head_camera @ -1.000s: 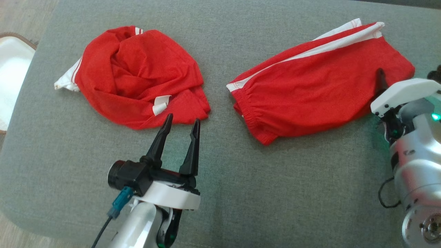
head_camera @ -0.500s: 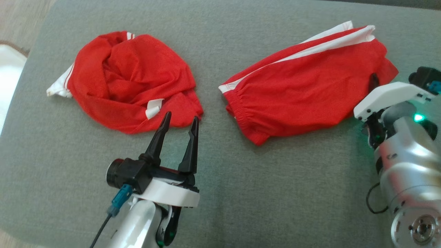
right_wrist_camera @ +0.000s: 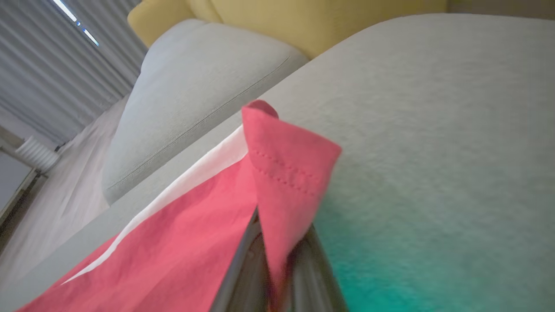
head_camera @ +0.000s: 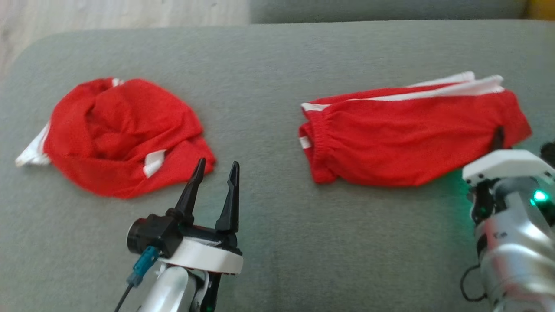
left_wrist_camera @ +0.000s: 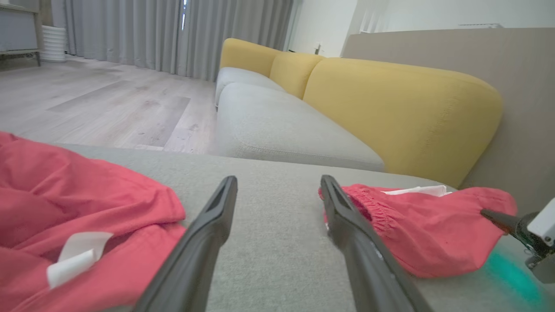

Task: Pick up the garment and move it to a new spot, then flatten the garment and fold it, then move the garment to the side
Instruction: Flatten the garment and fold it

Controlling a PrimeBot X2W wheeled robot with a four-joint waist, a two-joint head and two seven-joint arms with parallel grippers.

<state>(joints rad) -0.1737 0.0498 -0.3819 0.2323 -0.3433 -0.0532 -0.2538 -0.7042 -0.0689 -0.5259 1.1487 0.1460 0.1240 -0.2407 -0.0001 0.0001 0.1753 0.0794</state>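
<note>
A folded red garment (head_camera: 412, 143) with white side stripes lies on the right of the grey cushion (head_camera: 269, 86). My right gripper (head_camera: 499, 133) is shut on its right hem, and the right wrist view shows the red hem (right_wrist_camera: 286, 173) pinched between the dark fingers (right_wrist_camera: 243, 264) and standing up above them. A second, crumpled red garment (head_camera: 121, 134) lies at the left. My left gripper (head_camera: 217, 164) stands open just off its near right edge, with nothing between its fingers. In the left wrist view the left gripper (left_wrist_camera: 279, 180) points between the crumpled garment (left_wrist_camera: 78, 208) and the folded one (left_wrist_camera: 425, 234).
The cushion's rounded far left corner borders wooden floor (head_camera: 108, 13). Beyond the cushion stands a grey sofa seat (left_wrist_camera: 282, 125) with yellow backrests (left_wrist_camera: 390, 108). Bare cushion lies between the two garments and in front of them.
My right gripper has shut on the folded garment's right hem. The head camera has moved, so the whole picture has shifted. The left gripper stays open by the crumpled garment.
</note>
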